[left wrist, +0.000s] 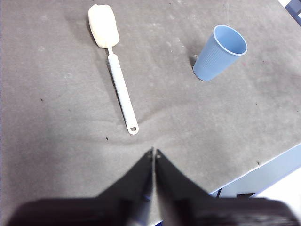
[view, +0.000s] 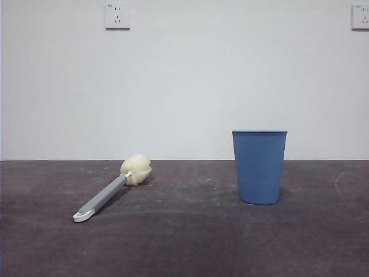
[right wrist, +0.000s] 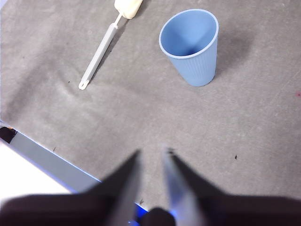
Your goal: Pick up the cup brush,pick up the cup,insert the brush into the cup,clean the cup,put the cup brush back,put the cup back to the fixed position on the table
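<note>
Both pairs of fingers hang above the near edge of the table (view: pixel 184 242), well apart from everything on it, and neither holds anything. On the left gripper (left wrist: pixel 154 152) the fingers are pressed almost tip to tip, with only a hairline gap between them; on the right gripper (right wrist: pixel 153 151) they stand a narrow way apart, with bare table showing through the gap. Neither arm appears in the front view. The cup brush (view: pixel 109 190) lies flat on the table toward its left side, the cream sponge head pointing to the far edge and the whitish loop of its grey handle pointing to the near edge, slightly angled. The cup (view: pixel 259 167) stands upright on its base toward the right side, mouth up and empty as far as the wrist views show, well apart from the brush. Judging from this layout, the task is at its very start: the brush is not yet picked up, nor the cup, so every step remains, from the two grasps through inserting and scrubbing to setting both things back down. The left gripper sits nearer the brush handle and the right one nearer the cup, which suggests that split of work.
</note>
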Robot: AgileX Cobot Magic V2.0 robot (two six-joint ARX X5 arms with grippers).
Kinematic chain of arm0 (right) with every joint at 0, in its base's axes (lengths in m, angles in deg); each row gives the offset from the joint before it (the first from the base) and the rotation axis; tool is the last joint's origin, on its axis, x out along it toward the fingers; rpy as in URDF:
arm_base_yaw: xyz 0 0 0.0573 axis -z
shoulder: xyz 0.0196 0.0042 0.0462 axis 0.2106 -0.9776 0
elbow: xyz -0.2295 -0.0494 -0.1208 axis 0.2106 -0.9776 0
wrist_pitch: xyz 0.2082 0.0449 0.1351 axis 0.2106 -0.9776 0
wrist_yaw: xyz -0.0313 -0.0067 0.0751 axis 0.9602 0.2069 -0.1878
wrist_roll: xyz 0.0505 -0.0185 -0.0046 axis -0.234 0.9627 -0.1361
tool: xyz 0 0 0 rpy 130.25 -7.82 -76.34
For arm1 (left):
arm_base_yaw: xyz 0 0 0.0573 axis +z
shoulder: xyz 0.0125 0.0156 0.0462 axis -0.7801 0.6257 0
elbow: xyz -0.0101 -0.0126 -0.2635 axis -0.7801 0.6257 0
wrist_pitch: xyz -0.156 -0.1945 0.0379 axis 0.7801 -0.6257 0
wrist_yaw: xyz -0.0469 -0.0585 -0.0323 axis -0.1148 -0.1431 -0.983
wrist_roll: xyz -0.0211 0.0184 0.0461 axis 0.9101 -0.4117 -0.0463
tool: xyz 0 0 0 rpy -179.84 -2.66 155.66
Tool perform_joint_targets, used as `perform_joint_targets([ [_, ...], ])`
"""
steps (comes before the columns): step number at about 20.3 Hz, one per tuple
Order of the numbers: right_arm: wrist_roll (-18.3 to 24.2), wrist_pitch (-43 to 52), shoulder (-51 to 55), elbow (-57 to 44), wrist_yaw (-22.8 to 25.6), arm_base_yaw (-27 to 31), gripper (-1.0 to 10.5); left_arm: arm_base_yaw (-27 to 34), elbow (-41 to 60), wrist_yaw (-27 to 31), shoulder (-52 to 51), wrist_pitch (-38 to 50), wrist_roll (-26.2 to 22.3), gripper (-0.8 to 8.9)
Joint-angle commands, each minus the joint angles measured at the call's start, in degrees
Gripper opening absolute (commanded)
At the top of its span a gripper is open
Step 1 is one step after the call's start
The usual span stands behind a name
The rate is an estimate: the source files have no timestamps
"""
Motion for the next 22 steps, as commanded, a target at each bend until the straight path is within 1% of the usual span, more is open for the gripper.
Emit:
perform_joint_targets([
  [1, -0.31, 0.26, 0.07, 0.28, -0.09, -0.09, 5.0, -0.13, -0.15, -0.31, 0.00, 0.09, -0.55, 4.39],
  [2, -1.44, 0.46, 0.07, 0.28, -0.07, -0.09, 5.6, -0.46, -0.15, -0.28, 0.00, 0.09, -0.37, 5.48],
  [3, -2.67, 0.76, 0.07, 0.28, -0.07, -0.09, 5.7, -0.90, -0.15, -0.31, 0.00, 0.20, -0.39, 5.64],
  [10, -2.84, 1.29, -0.20, 0.28, 0.15, -0.09, 5.7, -1.86, -0.15, 0.13, 0.44, 0.96, -0.66, 5.63],
  [14, -2.84, 1.60, -0.20, 0.28, 0.24, -0.09, 5.7, -1.99, -0.15, 0.02, 3.34, 2.12, -0.55, 5.62],
  [17, -3.08, 1.90, -0.37, 0.28, 0.22, -0.09, 5.7, -4.20, -0.35, -0.02, 7.13, 3.41, -0.35, 5.62],
  [18, -3.96, 1.90, -0.59, 0.28, 0.17, -0.09, 5.7, -5.29, -1.01, 0.07, 8.76, 3.98, -0.20, 5.61],
  [20, -4.33, 1.88, -1.07, 0.28, 0.17, -0.09, 5.7, -7.63, -3.23, 0.22, 12.41, 6.49, 2.56, 5.60],
  [21, -4.35, 1.88, -1.29, 0.28, 0.13, -0.09, 5.7, -9.05, -4.76, 1.31, 14.36, 7.67, 3.17, 5.26],
  [22, -4.35, 1.88, -1.38, 0.28, 0.09, -0.09, 5.7, -10.73, -6.23, 3.54, 16.35, 8.81, 3.58, 4.64],
])
